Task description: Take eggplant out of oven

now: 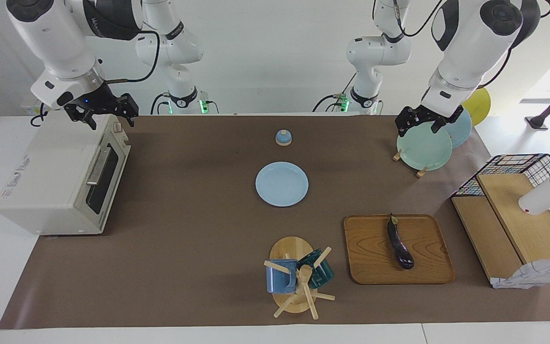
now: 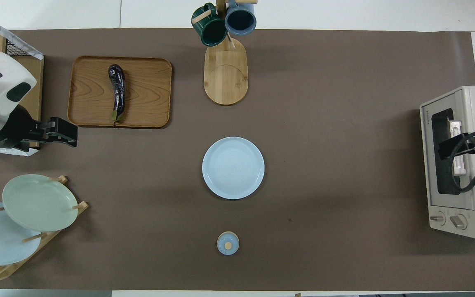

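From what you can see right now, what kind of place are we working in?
Probably a lab mock-up of a kitchen, not a real one: a toaster oven, an eggplant on a wooden tray, a mug tree and a plate rack, all on a brown mat.

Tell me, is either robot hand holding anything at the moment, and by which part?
Nothing is held. The eggplant lies free on the wooden tray. The left gripper is up in the air; the right gripper hangs over the oven.

Eggplant [image 1: 399,243]: slender, glossy dark purple, lying flat on a wooden tray [image 1: 370,267] near the left arm's end, stem toward the robots. Oven [image 1: 60,177]: cream-white, at the right arm's end, door apparently closed.
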You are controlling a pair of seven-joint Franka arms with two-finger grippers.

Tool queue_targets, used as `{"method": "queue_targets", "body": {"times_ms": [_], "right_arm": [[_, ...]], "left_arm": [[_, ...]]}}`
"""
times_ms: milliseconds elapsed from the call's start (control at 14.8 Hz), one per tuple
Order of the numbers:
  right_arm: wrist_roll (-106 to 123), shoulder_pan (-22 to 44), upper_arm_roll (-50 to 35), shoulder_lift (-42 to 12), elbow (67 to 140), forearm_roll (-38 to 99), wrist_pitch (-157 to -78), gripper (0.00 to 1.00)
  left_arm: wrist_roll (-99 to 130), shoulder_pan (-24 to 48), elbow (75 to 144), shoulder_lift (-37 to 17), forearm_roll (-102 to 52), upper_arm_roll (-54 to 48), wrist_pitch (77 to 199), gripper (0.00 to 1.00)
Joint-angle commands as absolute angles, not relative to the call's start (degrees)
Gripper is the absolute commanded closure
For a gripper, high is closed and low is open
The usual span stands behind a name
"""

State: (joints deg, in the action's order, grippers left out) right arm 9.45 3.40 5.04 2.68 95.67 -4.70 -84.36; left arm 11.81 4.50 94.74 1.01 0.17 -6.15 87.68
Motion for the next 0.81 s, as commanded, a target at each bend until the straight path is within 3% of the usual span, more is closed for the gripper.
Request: {"method": "queue_targets", "body": {"times_ms": [0,745], "right_arm": [[8.88,2.99,5.01,2.9,95.19,-3.08,-83.5,0.0],[8.88,2.99,4.92,2.9,95.27,-3.08,-83.5,0.0]], "left_arm": [[12.22,4.93,94.4,2.11,-3.24,-5.36,89.3,0.0],[11.16,4.66,94.13,2.72,-3.16,-5.62,87.89,0.0]]}}
